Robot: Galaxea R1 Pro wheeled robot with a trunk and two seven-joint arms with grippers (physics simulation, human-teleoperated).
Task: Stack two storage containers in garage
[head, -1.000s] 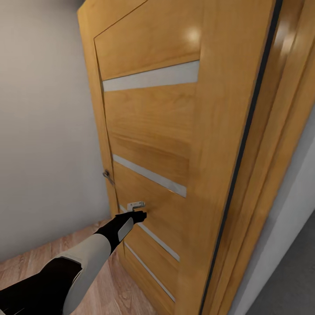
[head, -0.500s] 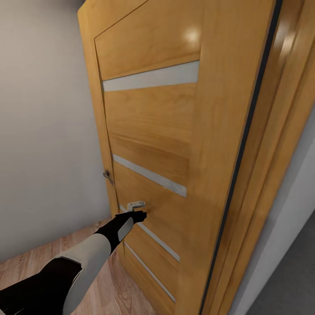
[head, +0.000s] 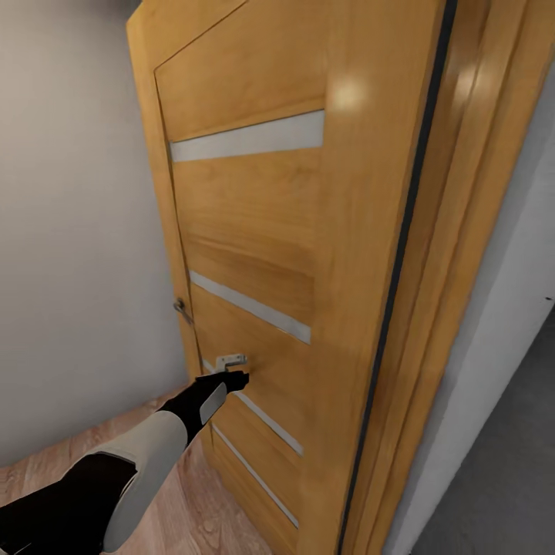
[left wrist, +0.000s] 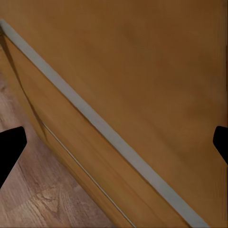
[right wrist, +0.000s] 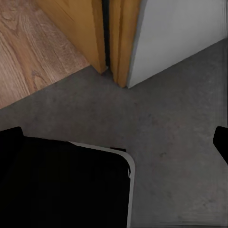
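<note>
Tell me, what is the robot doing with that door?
The robot's left gripper is stretched out in front of a tall wooden door, clear of it and its small metal handle. Its fingers are spread wide and hold nothing. The door stands open, swung toward a pale wall. Wood flooring gives way to grey concrete floor at the doorframe.

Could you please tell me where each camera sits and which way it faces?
Head view: from the head, looking down at the honey-coloured wooden door with pale grey strips; left arm is held out in front of it, left gripper clear of the door.
Left wrist view: close on that door; dark fingers at the edges.
Right wrist view: facing rough grey concrete floor by the doorframe.
All share the door.
</note>
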